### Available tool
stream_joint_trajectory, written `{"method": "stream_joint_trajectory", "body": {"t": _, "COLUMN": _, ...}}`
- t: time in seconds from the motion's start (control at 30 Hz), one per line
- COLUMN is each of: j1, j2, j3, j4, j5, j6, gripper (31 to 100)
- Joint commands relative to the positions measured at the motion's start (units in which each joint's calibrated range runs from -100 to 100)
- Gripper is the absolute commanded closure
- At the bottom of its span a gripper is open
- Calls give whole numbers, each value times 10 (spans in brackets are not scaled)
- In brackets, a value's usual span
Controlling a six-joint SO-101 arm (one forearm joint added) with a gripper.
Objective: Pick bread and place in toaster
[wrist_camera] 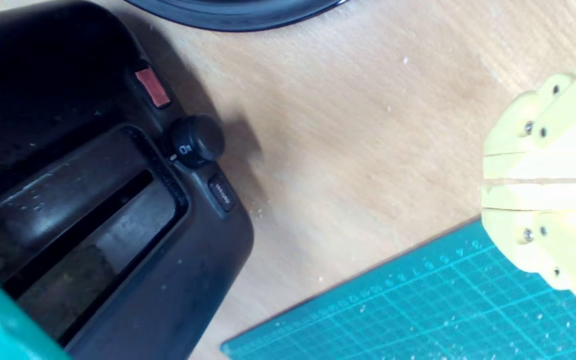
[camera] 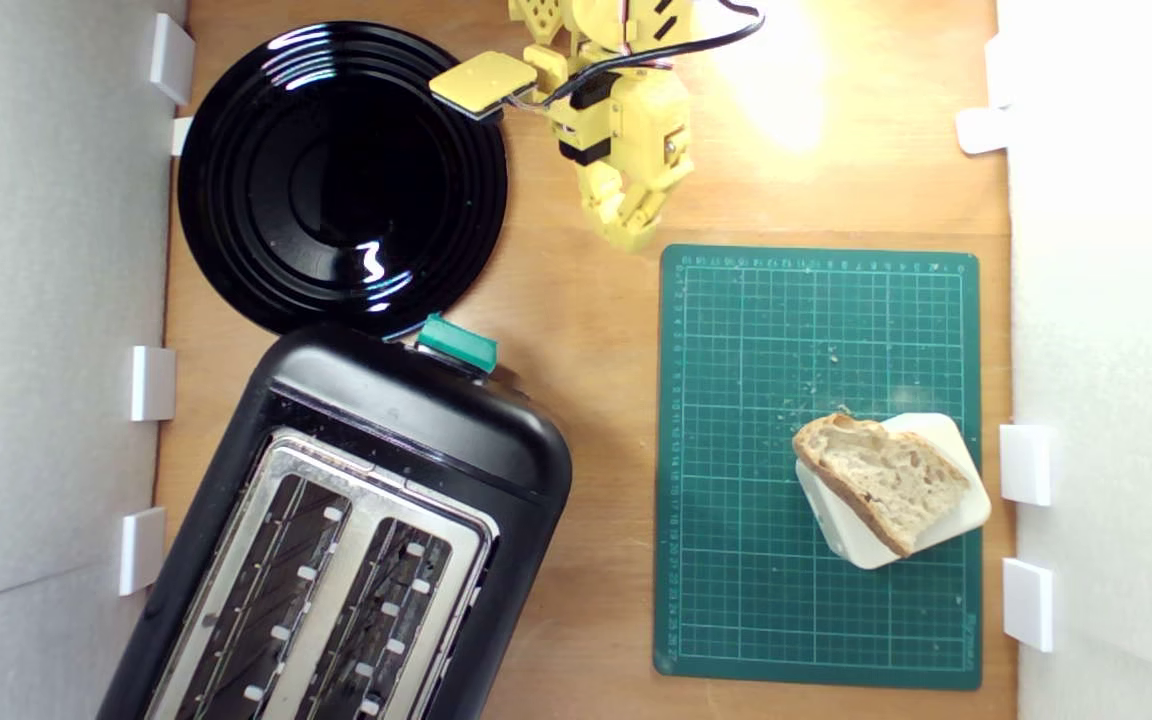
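Bread (camera: 886,482): lying on a cream block (camera: 946,530) on the green mat (camera: 736,450), untouched.
Gripper (camera: 629,232): jaws pressed together, empty, well apart from the bread.
Risk: the slice may be pushed off if approached closed.
Toaster (camera: 336,540): angled slots; an edge may be caught.

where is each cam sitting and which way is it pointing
Exterior view: overhead, looking straight down on the wooden table; sees the plate, toaster, cutting mat and the bread on a cream block; the yellow arm enters from the top edge, pincer shut.
Wrist view: on the arm, angled down at the table; shows the toaster's knob end, with the shut pincer at the frame edge.
Shared: toaster, plate rim, cutting mat corner, table, pincer.
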State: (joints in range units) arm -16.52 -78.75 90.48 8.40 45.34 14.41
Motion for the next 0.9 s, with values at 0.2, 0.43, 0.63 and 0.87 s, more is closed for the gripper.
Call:
{"method": "stream_joint_trajectory", "body": {"t": 0.2, "j1": 0, "j2": 177, "j3": -40, "j4": -1, "j5": -235, "j6": -5, "gripper": 858}}
{"method": "stream_joint_trajectory", "body": {"t": 0.43, "j1": 9, "j2": 280, "j3": -41, "j4": 7, "j5": -382, "j6": -25, "gripper": 857}}
{"method": "stream_joint_trajectory", "body": {"t": 0.63, "j1": 6, "j2": 356, "j3": -41, "j4": 7, "j5": -482, "j6": -24, "gripper": 855}}
{"method": "stream_joint_trajectory", "body": {"t": 0.87, "j1": 4, "j2": 464, "j3": -40, "j4": 8, "j5": -598, "j6": -28, "gripper": 695}}
